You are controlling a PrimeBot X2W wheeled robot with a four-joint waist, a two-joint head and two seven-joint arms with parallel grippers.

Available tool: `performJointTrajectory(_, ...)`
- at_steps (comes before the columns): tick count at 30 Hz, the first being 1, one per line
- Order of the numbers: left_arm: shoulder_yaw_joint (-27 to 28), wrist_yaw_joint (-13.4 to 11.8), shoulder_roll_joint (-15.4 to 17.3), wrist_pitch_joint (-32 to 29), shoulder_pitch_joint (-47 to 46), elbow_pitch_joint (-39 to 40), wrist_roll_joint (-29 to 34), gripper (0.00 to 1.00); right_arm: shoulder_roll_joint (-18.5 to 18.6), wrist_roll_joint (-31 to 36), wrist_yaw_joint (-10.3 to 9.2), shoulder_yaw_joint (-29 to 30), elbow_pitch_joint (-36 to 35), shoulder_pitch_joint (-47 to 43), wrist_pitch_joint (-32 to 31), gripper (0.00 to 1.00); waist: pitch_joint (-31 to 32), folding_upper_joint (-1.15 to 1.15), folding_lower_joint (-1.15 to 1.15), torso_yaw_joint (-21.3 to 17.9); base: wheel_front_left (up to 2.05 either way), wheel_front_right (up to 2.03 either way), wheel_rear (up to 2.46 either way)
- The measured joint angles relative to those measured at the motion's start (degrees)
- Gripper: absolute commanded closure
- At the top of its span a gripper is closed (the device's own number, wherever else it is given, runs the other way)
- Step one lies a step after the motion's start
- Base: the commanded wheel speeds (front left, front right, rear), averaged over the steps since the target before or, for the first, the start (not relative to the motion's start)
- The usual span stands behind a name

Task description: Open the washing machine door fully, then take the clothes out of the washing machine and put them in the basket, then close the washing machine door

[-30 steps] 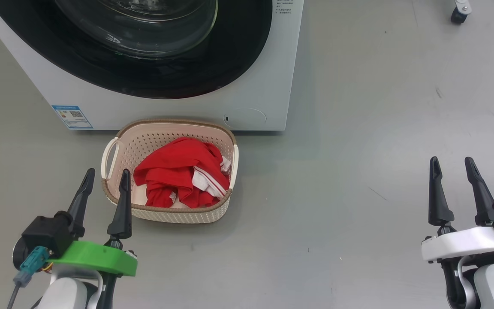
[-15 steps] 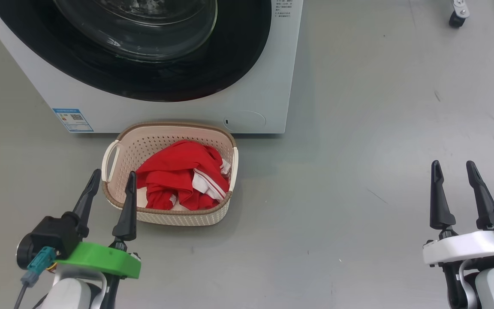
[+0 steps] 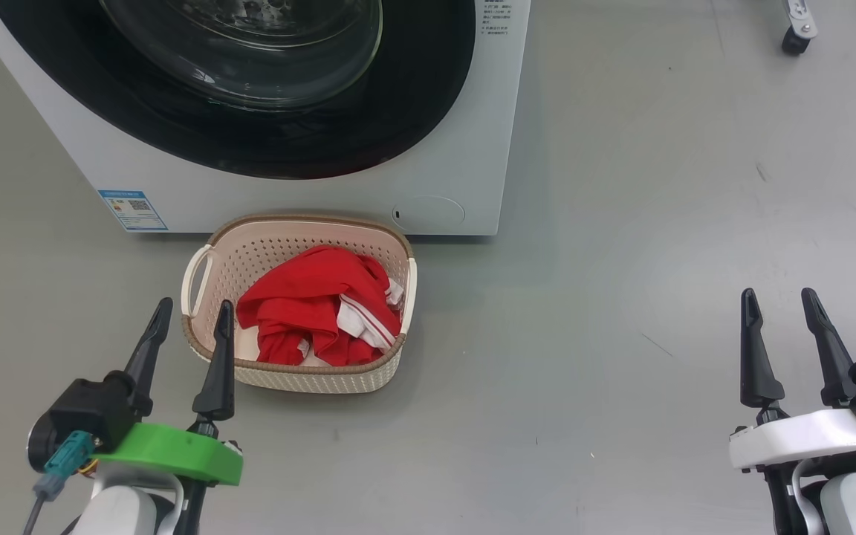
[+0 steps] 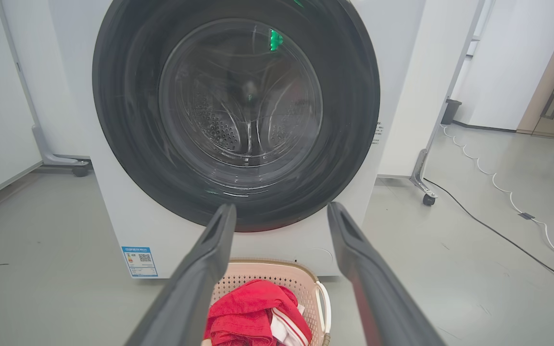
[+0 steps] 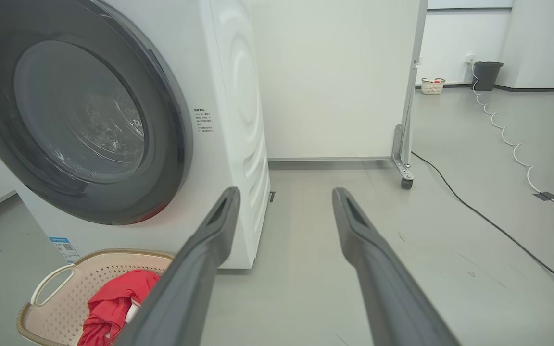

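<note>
The white washing machine [image 3: 472, 171] stands at the top of the head view, and its black-ringed washing machine door [image 3: 428, 89] lies shut, flush with the front. In front of it on the floor sits the cream basket [image 3: 302, 221] with the red and white clothes [image 3: 316, 316] heaped inside. My left gripper [image 3: 195, 305] is open and empty over the basket's near left corner. My right gripper [image 3: 778, 293] is open and empty far to the right above bare floor. The left wrist view faces the door [image 4: 236, 110] and the clothes [image 4: 253, 312].
A blue sticker [image 3: 133, 210] marks the machine's lower left front. A castor [image 3: 794, 41] sits at the top right. A white partition on a wheeled foot [image 5: 404, 178] stands behind the machine, a black cable [image 5: 474, 211] crosses the grey floor, and a dark bin [image 5: 486, 74] stands far off.
The whole head picture has slid down a little, so the camera has moved. Basket, clothes and door keep their places. Both grippers stay open.
</note>
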State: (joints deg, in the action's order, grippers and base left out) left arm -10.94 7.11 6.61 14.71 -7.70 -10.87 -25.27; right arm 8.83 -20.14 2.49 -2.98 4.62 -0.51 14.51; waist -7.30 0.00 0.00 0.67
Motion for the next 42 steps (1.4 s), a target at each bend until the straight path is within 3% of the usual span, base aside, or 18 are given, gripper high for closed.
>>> performJointTrajectory(42,1.24,0.0,-0.48,0.0,0.7,0.54,-1.48,0.0,-1.35,1.71,0.99,1.76,-0.34,0.0,0.0,0.0,0.34,0.0,0.0,0.49,0.0,0.0,0.0)
